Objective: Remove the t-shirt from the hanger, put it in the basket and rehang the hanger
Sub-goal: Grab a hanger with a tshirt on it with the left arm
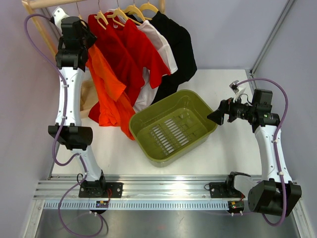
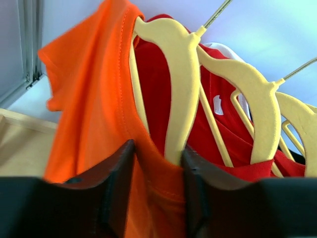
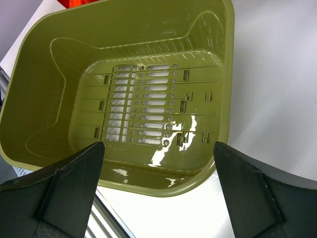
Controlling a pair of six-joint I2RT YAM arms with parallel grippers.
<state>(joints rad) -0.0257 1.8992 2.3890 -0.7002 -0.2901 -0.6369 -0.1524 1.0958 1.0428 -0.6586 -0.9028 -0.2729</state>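
Note:
An orange t-shirt [image 1: 106, 87] hangs at the left end of the rack on a pale yellow hanger [image 2: 176, 74]. My left gripper [image 1: 85, 37] is high at the rack and closing on the orange t-shirt's collar [image 2: 158, 168]; the fabric is between its dark fingers [image 2: 116, 183]. The hanger's arm runs down just behind the fabric. My right gripper [image 1: 218, 115] is open and empty, hovering at the right rim of the green basket [image 1: 173, 126], which shows empty in the right wrist view [image 3: 148, 99].
Red [image 1: 131, 54], white [image 1: 158, 42] and black [image 1: 178, 47] t-shirts hang on more yellow hangers [image 1: 133, 10] to the right of the orange one. A wooden rack frame [image 1: 42, 25] stands at the back left. Grey walls close in both sides.

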